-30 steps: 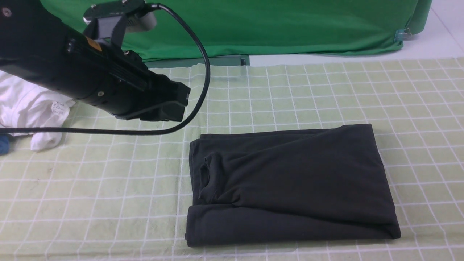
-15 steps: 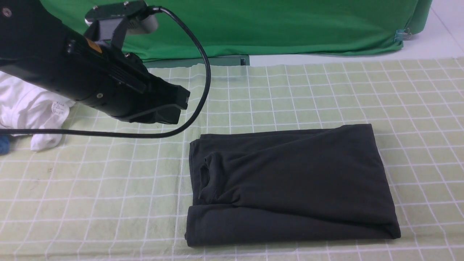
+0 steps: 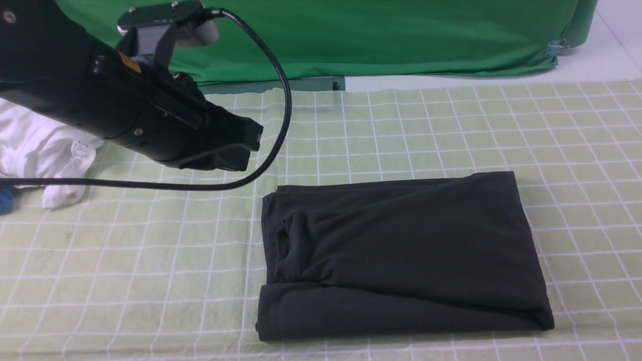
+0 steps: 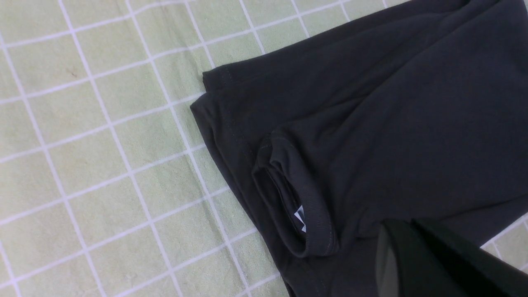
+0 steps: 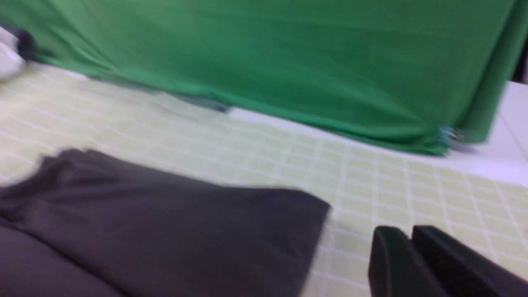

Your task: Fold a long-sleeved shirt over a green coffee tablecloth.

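We see the long-sleeved shirt (image 3: pixel 401 255) lying folded into a neat black rectangle in the lower middle to lower right of the front view, resting flat on the green coffee tablecloth (image 3: pixel 150 250), whose white grid lines spread across the whole worktop. The collar opening faces the left edge of the bundle, and in the left wrist view we can make out a small white tag inside the neckband. The left gripper (image 3: pixel 248 145) hangs in the upper left of the front view, above the cloth and apart from the shirt, close to its upper left corner; its fingers (image 4: pixel 412 255) sit pressed together with nothing between them. A black cable (image 3: pixel 281 90) loops from the top of the left arm down past the gripper and off the left edge of the frame. The right gripper (image 5: pixel 410 247) appears only in its own blurred wrist view, at the lower right, over bare cloth just beside the shirt's edge; its fingers look nearly together and hold nothing. A white garment (image 3: pixel 35 150) lies bunched at the left edge of the front view, and a bright green backdrop (image 3: pixel 376 35) runs along the top.
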Robot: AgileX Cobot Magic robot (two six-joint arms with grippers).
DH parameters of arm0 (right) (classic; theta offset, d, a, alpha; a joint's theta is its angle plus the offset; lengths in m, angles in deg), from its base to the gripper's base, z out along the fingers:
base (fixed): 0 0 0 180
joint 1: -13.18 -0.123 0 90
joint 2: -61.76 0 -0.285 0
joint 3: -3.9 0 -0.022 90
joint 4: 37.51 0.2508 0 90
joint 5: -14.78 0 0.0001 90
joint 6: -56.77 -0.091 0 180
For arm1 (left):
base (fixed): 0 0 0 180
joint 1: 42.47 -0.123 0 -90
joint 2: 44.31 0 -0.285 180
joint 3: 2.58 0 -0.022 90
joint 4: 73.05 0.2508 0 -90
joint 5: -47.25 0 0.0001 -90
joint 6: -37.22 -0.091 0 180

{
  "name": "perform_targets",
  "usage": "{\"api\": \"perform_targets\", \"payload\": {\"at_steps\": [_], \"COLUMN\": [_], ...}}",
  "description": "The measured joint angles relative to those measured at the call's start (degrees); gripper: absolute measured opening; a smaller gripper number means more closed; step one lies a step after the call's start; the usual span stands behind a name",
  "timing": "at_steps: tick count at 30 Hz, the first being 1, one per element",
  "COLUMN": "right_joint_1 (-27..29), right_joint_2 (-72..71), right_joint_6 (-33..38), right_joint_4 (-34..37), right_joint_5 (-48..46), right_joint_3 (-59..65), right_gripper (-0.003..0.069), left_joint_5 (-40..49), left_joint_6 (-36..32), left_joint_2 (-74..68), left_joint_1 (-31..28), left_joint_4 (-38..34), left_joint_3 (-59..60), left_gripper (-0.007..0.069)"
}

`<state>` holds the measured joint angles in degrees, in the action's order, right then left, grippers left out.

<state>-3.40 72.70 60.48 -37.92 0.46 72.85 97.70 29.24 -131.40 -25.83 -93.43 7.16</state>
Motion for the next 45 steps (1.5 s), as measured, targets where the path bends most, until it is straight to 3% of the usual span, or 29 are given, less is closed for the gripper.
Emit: {"api": "perform_targets", "payload": {"at_steps": [9,15,26,39,45], "right_joint_1": [11.72,16.71,16.83,13.19,13.19], "right_joint_2": [-2.36,-3.16,-3.16,-3.16,-3.16], "right_joint_6": [0.06,0.06,0.06,0.06,0.06], "right_joint_4": [-1.15,-1.27,-1.27,-1.27,-1.27], "right_joint_5": [0.06,-0.21,0.33,0.33,0.33], "right_joint_3": [6.13,8.60,8.85,8.85,8.85], "right_gripper": [0.0094,0.0109,0.0123,0.0158,0.0171], "left_joint_5": [-0.10,-0.23,2.46,5.26,10.14], "left_joint_6": [0.00,-0.05,-0.05,-0.11,-0.11], "left_joint_2": [0.00,0.00,1.62,10.87,17.63], "left_joint_1": [0.00,0.00,0.00,0.00,0.00], "left_joint_4": [0.00,0.20,0.25,1.10,5.11], "left_joint_3": [0.24,0.30,1.36,1.36,1.40], "left_gripper": [0.0013,0.0013,0.0013,0.0013,0.0013]}}
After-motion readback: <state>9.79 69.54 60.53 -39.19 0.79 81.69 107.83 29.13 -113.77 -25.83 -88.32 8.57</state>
